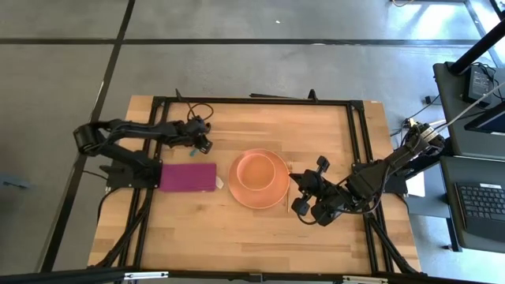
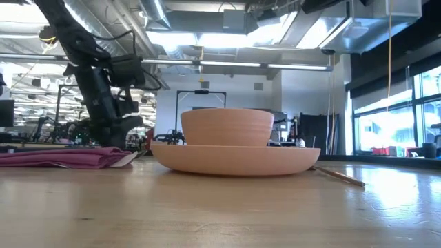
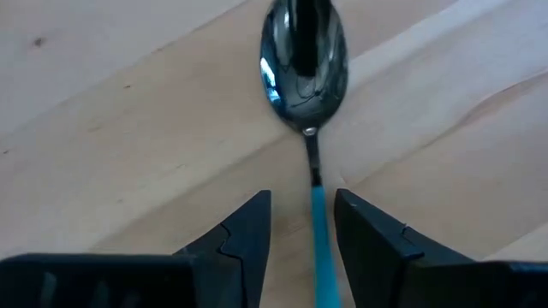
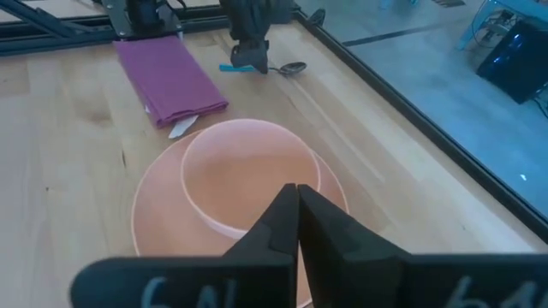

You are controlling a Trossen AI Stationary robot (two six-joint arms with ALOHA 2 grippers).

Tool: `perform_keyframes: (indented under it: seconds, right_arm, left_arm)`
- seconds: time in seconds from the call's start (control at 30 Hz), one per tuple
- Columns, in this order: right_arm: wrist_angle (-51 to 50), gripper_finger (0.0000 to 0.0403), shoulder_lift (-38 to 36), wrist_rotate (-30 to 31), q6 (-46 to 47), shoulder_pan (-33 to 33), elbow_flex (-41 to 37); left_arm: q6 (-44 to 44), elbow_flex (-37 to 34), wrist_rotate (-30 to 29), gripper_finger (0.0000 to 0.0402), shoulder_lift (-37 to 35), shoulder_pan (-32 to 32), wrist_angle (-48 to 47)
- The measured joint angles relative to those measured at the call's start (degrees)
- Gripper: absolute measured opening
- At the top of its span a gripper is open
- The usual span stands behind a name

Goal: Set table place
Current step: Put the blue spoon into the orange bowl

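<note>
Spoon (image 3: 306, 60) first: it lies flat on the worktop (image 1: 260, 229), dark bowl pointing away from the left hand (image 3: 301, 231), its blue handle running back between that hand's two fingers. The fingers stand narrowly apart on either side of the handle and, as far as you can see, have not yet pinched it. From above, the left hand (image 1: 202, 138) sits at about eleven o'clock from the plate (image 1: 268, 197), near the far edge.

At the centre, the salmon-orange plate carries the matching bowl (image 1: 257, 169). The magenta napkin (image 1: 188, 177) lies at nine o'clock, just beside the plate, with something small and pale poking out from under its near corner. A slim stick-like piece, probably the gold fork (image 2: 337, 176), rests at three o'clock.

The right hand (image 1: 309, 197) waits beyond it at three o'clock, fingers pressed together on nothing.

For the step in hand, I judge you want a clean pick of the spoon. Keep the handle centred in the gap, come low so the fingertips reach worktop level, and close gently: a thin handle can twist or skid sideways if one finger touches first. Lift straight before carrying it toward the plate.
</note>
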Motion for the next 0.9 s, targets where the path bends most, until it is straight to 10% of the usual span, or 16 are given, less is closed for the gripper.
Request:
perform_keyframes:
  seconds: [0.37,0.6,0.9]
  right_arm:
    - [0.0,0.0010,0.0,-0.4,0.2,0.2,0.0]
    - [0.0,0.0010,0.0,-0.5,0.2,0.2,0.0]
    - [0.0,0.0010,0.0,-0.4,0.4,0.2,0.0]
  left_arm:
    - [-2.0,0.2,-1.1,0.0120,1.8,-1.9,-0.5]
    - [-1.4,0.2,-0.8,0.0015,1.7,-3.0,-0.1]
    - [1.5,10.0,0.9,0.0005,0.5,-6.3,-13.4]
